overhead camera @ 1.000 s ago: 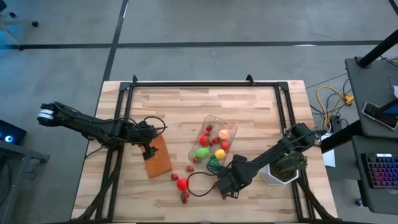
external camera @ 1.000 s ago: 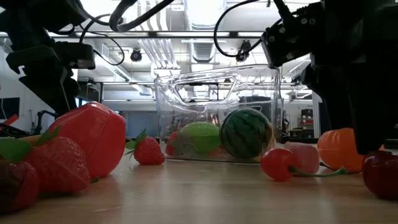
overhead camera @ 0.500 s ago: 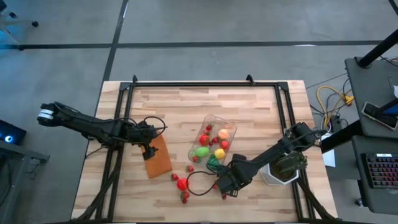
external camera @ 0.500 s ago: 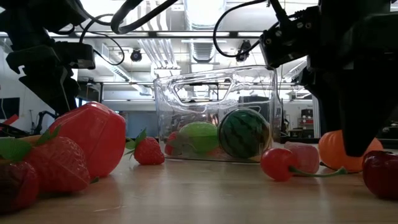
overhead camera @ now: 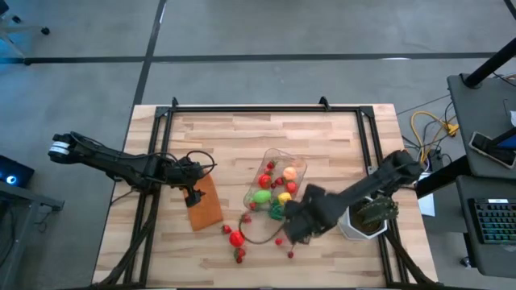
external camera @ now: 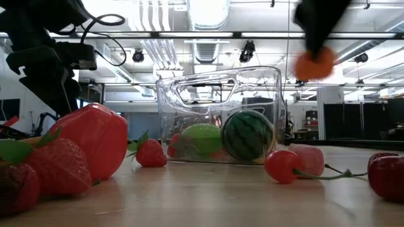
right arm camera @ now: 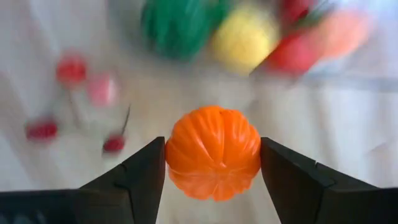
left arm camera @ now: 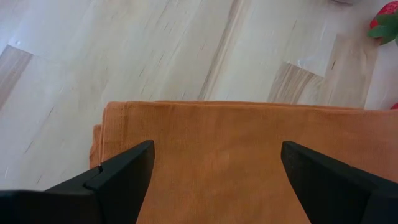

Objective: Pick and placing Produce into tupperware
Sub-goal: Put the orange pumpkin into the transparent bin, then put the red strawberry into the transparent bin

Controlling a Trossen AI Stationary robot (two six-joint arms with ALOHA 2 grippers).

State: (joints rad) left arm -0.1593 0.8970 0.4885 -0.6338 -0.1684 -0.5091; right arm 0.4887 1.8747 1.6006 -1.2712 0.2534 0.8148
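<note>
Orange, ribbed and round like a tiny pumpkin [right arm camera: 212, 152]: probably light, stiff plastic, somewhat slippery, so best taken across the widest part. Held exactly so by the right gripper [right arm camera: 212, 163], fingers closed on both sides, lifted above the table just beside the tupperware [overhead camera: 300, 171]. Left gripper [left arm camera: 211, 171] wide open, holding nothing, hovering over the brown-orange cloth [left arm camera: 236, 143].

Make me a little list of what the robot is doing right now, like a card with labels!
right gripper: shut on the orange fruit, lifted off the table
left gripper: open, over the orange cloth
tupperware: holds green, striped and red fruits
on table: strawberry, cherry
</note>
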